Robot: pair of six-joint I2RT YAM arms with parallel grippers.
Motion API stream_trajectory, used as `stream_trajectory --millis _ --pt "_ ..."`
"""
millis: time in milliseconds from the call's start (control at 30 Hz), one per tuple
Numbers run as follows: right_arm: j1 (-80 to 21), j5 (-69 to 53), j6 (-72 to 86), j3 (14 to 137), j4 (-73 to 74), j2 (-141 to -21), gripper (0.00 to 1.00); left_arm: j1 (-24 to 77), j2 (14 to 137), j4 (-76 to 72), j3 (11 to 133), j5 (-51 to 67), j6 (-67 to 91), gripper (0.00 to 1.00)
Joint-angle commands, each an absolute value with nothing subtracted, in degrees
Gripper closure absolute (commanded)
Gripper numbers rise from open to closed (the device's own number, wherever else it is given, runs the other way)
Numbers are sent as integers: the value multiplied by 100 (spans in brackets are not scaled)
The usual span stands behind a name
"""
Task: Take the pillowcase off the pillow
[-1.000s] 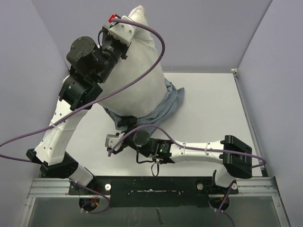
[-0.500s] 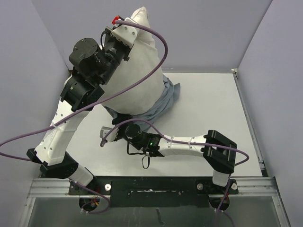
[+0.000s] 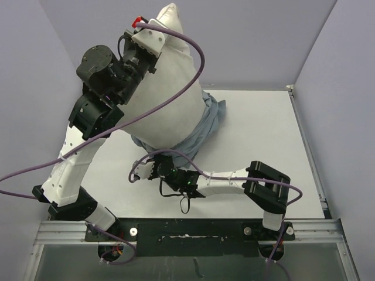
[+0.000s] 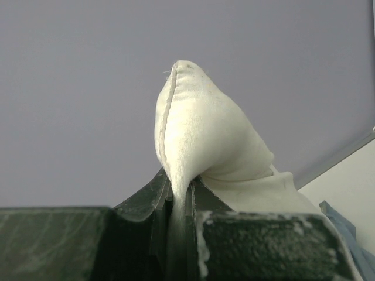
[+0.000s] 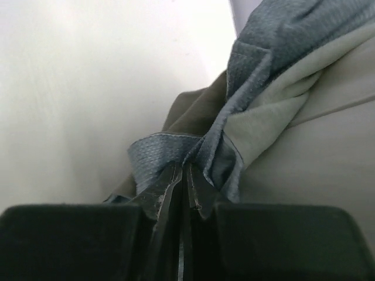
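The plump off-white pillow hangs upright above the table, and my left gripper is shut on its top corner. In the left wrist view that corner rises out of the closed left gripper. The pillowcase, blue-grey side out, is bunched around the pillow's lower end on the table. My right gripper is low at the pillow's near bottom edge. In the right wrist view the right gripper is shut on a fold of the pillowcase, with the pale pillow behind.
Grey walls enclose the white table on three sides. A purple cable loops from the left arm across the pillow. The right arm's forearm lies low across the near table. The metal base rail runs along the near edge.
My right arm has come down to the pillow's lower edge, and its jaws went from open to shut on the pillowcase fold. The left arm has kept its grip, shifting only slightly.
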State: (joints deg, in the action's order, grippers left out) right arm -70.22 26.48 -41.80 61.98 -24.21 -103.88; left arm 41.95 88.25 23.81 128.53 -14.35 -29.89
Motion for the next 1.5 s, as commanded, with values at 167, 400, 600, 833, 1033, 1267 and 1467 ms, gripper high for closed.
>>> stream_trajectory --millis 167,400,600,833,1033,1267,1467 --pt "-7006 2346 -2206 5181 -1906 -10745 100 4231 8926 667 14122 -1202 -3508 100" --pt "-6775 2196 -970 4468 -2131 -10560 98 4236 9006 471 14379 -1109 -3720 100" --pt "-6157 1243 -97 4464 -1933 -9145 34 4229 8759 681 13708 -804 -3556 100" --pt "-4620 -763 1180 4447 -1629 -7263 9 4228 8681 1455 13790 9 -3076 100" --pt "-3193 -1701 1936 4760 -931 -6451 6 4232 8334 1715 13240 522 -2752 100" --pt "-1390 -1985 3089 5090 -375 -6498 7 4225 7962 1766 12645 751 -2564 100" --pt "-1146 -2066 3367 5348 -170 -7285 8 4228 7754 1815 12429 742 -2565 100"
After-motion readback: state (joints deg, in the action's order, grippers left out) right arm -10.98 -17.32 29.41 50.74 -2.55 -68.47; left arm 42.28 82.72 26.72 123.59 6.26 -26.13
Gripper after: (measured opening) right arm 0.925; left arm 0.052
